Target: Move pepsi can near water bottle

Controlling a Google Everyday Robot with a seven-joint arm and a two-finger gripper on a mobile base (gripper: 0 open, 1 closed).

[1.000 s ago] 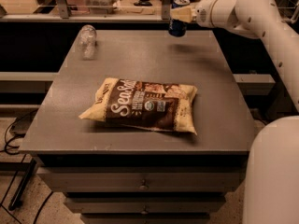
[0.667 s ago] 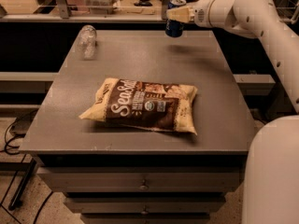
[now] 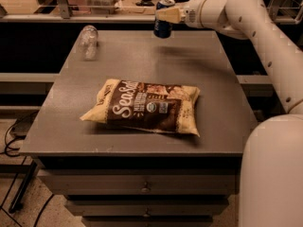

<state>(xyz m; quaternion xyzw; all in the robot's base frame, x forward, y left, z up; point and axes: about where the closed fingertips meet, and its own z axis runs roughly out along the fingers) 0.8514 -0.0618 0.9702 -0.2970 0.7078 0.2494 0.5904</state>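
Observation:
The pepsi can (image 3: 162,27), dark blue with a silver top, is held upright above the far edge of the grey table (image 3: 218,93), right of its middle. My gripper (image 3: 165,16) is shut on the can, reaching in from the right on the white arm. The water bottle (image 3: 88,41), clear and crinkled, lies on the table at the far left, well to the left of the can.
A large brown and cream chip bag (image 3: 147,106) lies in the middle of the table. My white arm (image 3: 255,27) crosses the far right corner, and the robot's white body (image 3: 272,174) stands at the right front. Drawers show below the table's front.
My gripper has carried the pepsi can to the left along the table's far edge, closer to the water bottle. The bottle and the chip bag have not moved.

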